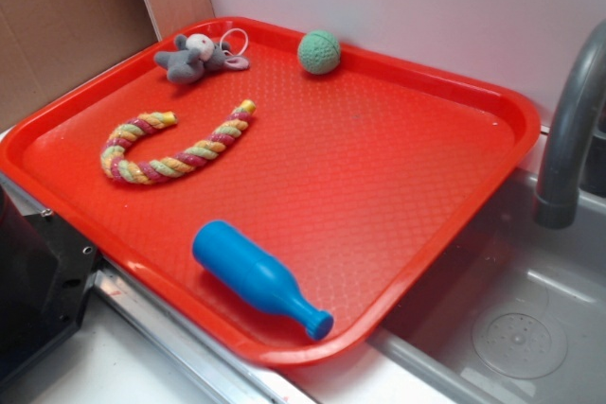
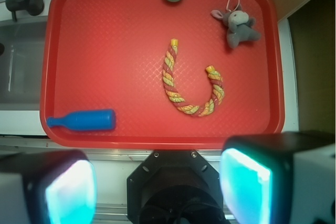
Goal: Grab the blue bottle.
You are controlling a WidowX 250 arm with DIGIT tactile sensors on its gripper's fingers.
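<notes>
— Where is the bottle (image 1: 254, 276)?
— It lies on its side in the red tray (image 1: 398, 186), close to the near rim.
— What does it look like?
— It is bright blue, smooth and shiny. It has a round fat body, a thin neck and a little wide lip.
— Which way does it point?
— From the top camera the bottle (image 2: 84, 120) sits in the tray's lower left corner, neck to the left edge.

Bright, even light, soft shadows — blurred, glowing finger pads (image 2: 71, 192) up close.
</notes>
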